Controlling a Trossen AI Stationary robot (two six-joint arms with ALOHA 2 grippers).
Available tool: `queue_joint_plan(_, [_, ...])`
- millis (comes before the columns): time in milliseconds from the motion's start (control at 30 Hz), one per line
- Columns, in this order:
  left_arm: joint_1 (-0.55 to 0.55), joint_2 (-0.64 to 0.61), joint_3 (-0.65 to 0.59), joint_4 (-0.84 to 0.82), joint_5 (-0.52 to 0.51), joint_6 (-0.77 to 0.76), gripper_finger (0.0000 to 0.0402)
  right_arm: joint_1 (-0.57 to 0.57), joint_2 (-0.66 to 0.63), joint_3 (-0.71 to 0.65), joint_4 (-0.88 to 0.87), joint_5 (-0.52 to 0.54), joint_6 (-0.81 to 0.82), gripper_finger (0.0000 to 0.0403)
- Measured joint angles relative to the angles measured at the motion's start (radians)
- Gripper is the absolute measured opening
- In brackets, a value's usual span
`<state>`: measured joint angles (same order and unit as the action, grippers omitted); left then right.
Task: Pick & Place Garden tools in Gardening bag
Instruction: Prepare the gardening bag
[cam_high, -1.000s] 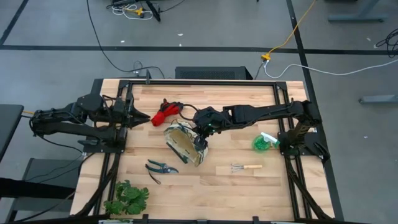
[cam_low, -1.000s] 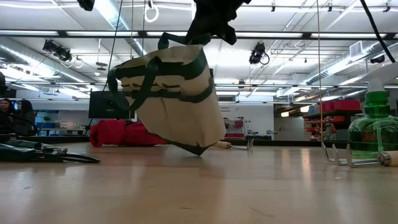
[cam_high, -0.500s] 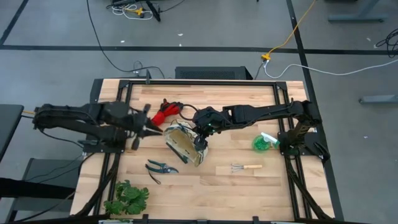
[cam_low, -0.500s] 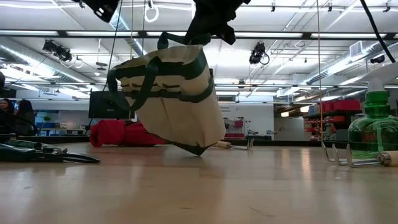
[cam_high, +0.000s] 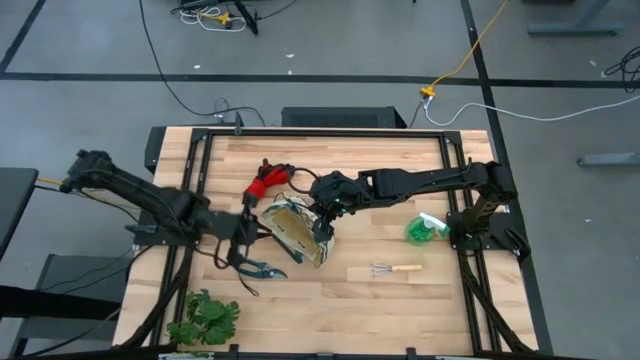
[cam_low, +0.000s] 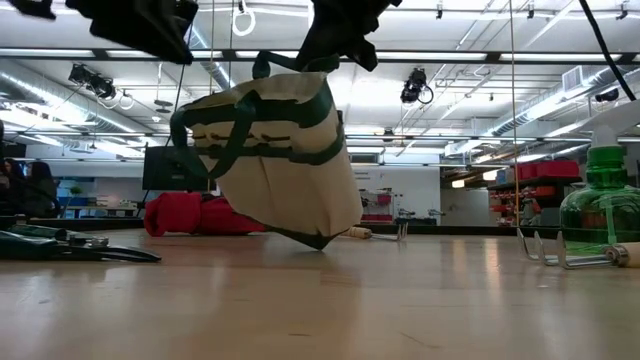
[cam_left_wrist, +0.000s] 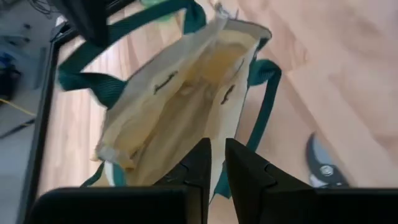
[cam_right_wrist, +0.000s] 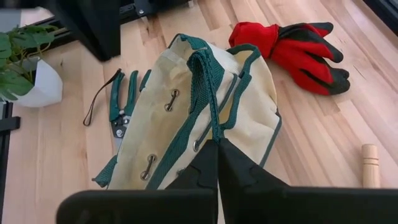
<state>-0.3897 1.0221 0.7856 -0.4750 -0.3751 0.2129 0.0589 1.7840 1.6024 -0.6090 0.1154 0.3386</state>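
Note:
The beige gardening bag (cam_high: 295, 230) with green trim hangs tilted from my right gripper (cam_right_wrist: 216, 149), which is shut on its strap. The bag's mouth (cam_left_wrist: 186, 99) faces my left gripper (cam_left_wrist: 217, 163). That gripper hovers just left of the bag (cam_high: 255, 230), its fingers shut to a thin slit on nothing. Pruning shears (cam_high: 258, 269) lie below it on the table. Red-and-black gloves (cam_high: 265, 181) lie behind the bag. A wooden-handled rake (cam_high: 396, 268) and the green spray bottle (cam_high: 424, 229) sit to the right. A second wooden handle (cam_right_wrist: 370, 163) shows near the gloves. My right gripper pinches the bag's green handle strap (cam_right_wrist: 210, 127) between its two fingers, just above the rim. The fingers slant down from the table's right side. The bag hangs tilted below them, its bottom corner (cam_low: 320, 240) on the table and the other handle (cam_low: 215, 150) drooping slack.
A leafy plant in a white pot (cam_high: 205, 320) stands at the near left corner. Black frame rails (cam_high: 190, 250) run along the table's sides. Bare wood (cam_high: 350, 310) lies in front of the bag and the rake.
My left gripper has swung from the table's left edge toward the bag, coming down and nearer the front edge while rolling about its own line. It now hangs over the shears beside the bag's mouth. The bag and my right gripper have kept still.

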Motion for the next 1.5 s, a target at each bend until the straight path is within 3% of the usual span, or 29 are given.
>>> queue_joint_plan(267, [-0.104,0.149,0.0,0.009,-0.182,0.068,0.0055,0.0,0.0,0.0,0.008,0.0,0.0,0.0])
queue_joint_plan(567, [-0.159,0.237,0.007,0.056,-0.368,0.085,0.007,0.0,0.0,0.0,0.012,0.0,0.0,0.0])
queue_joint_plan(967, [-0.165,0.262,0.03,0.057,-0.28,0.085,0.017,0.0,0.0,0.0,0.018,0.0,0.0,0.0])
queue_joint_plan(1500, [-0.127,0.4,0.029,0.134,-0.383,0.091,0.0182,0.0,0.0,0.0,0.031,0.0,-0.001,0.0])
